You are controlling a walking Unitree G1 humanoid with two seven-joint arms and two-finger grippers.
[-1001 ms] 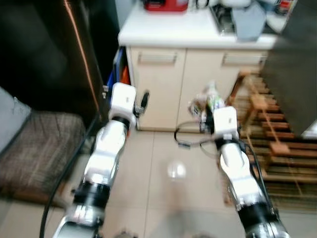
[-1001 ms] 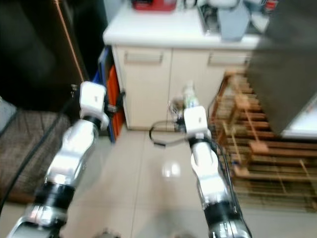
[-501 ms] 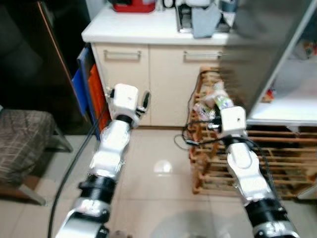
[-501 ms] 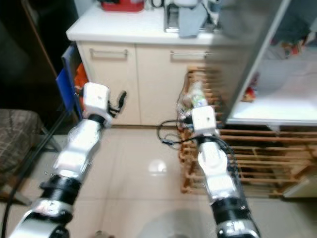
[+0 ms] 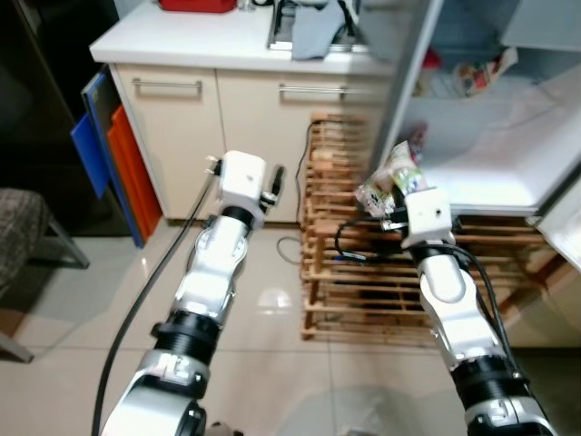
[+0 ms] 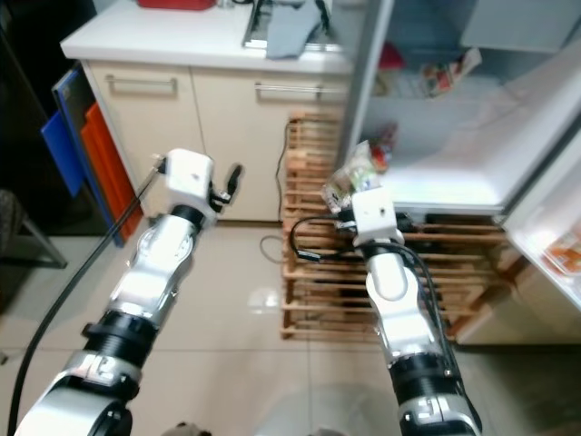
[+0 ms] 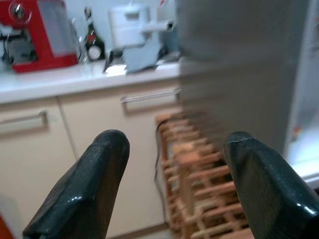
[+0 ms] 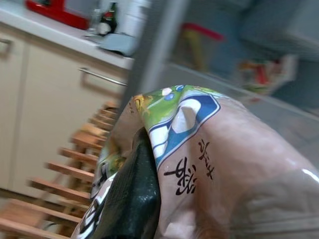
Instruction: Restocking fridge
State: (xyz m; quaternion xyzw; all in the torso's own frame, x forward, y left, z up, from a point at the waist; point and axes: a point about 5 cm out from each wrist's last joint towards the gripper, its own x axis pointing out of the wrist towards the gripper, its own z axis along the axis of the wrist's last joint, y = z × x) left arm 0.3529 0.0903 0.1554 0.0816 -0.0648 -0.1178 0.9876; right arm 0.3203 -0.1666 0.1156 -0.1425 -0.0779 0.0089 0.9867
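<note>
Left eye view puts the right gripper (image 5: 392, 186) right of centre, its fingers clamped on a printed plastic food packet (image 5: 392, 180) held up in front of the open fridge (image 5: 490, 154), whose white shelf fills the upper right. In the right wrist view the packet (image 8: 199, 154) bulges over one black finger (image 8: 132, 199), so the hold looks to be on soft film rather than on anything firm (a likely slip if the arm jolts). A wooden slatted rack (image 5: 363, 272) stands directly below the packet and against the fridge's lower edge; judged from here, a low reach could knock the forearm or its trailing cable on it. The grey fridge side wall's edge (image 5: 408, 82) just left of the packet is another snag. The left gripper (image 7: 169, 189), centre-left, has its fingers spread apart and holds nothing.
</note>
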